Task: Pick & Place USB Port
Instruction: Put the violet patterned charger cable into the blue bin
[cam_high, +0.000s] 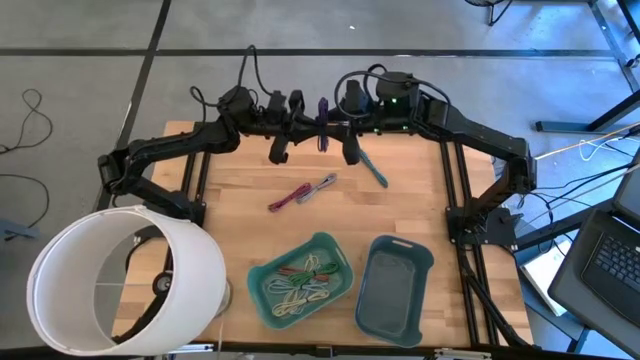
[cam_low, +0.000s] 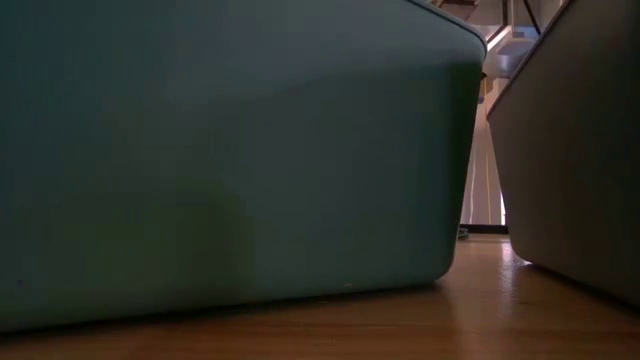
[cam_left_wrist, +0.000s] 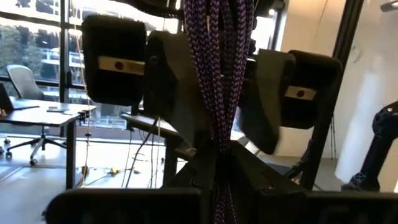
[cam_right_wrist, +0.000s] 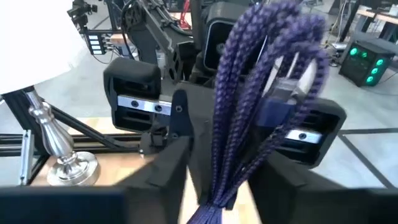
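Observation:
A purple braided cable bundle (cam_high: 322, 112) is held in the air over the table's far edge, between both arms. My left gripper (cam_high: 312, 124) comes from the left and my right gripper (cam_high: 333, 124) from the right, fingertips facing each other. In the left wrist view the purple strands (cam_left_wrist: 217, 74) run down between my own fingers (cam_left_wrist: 221, 158), with the right gripper's fingers (cam_left_wrist: 180, 93) beyond. In the right wrist view the looped bundle (cam_right_wrist: 261, 74) shows a silver USB plug (cam_right_wrist: 289, 84). Only my left gripper is shut on the cable. My left gripper pinches the purple bundle (cam_left_wrist: 219, 140) between its two fingers, several strands together. The fingers come level from the table's left and lie across the bundle, which is lifted clear of the table. My right gripper is still closing around the same bundle near its lower part (cam_right_wrist: 214, 186), several strands together. It comes level from the table's right, across the strands. The loop and the USB plug stand above the fingers, clear of the table.
A red and grey cable (cam_high: 300, 192) and a teal cable (cam_high: 372, 168) lie on the wood. Near the front stand a green bin (cam_high: 262, 300) holding several cables and a blue bin (cam_high: 395, 290). A white lampshade (cam_high: 120, 275) fills the near left corner. The low view shows only bin walls (cam_low: 230, 150).

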